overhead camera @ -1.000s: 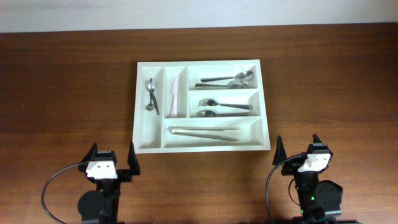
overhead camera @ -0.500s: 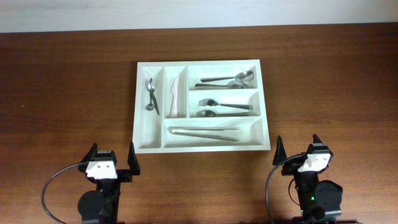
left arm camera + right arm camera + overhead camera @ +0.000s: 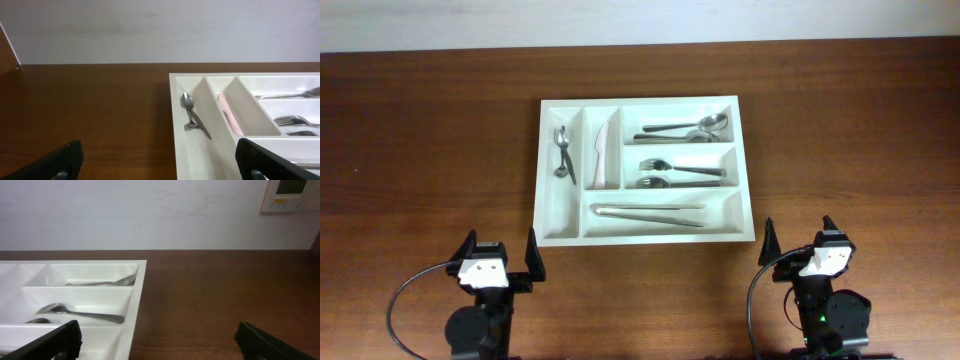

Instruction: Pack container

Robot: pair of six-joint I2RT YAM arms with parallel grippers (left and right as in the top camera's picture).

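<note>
The left gripper (image 3: 501, 246) stands with its jaws fully spread; nothing is between its fingers (image 3: 52, 164) and they touch nothing. The right gripper (image 3: 798, 238) is likewise at full spread, empty and clear of all objects. Both sit at the 6 o'clock edge of the wooden table (image 3: 420, 150), well apart from each other. The container (image 3: 640, 102) lies flat at the table centre, toward 12 o'clock, at about 1 o'clock from the left gripper and 11 o'clock from the right gripper, separated from both by bare table. Its two narrow upright compartments are at the 9 o'clock side: the outer one holds small spoons (image 3: 562, 152), the inner one a pale knife (image 3: 602, 150). Of the three long compartments, the 12 o'clock one holds large spoons (image 3: 685, 128), the middle one forks (image 3: 675, 172), and the 6 o'clock one tongs (image 3: 650, 213). Compared with one second ago, neither gripper, the container nor any utensil has changed position, and both jaw openings are unchanged.
</note>
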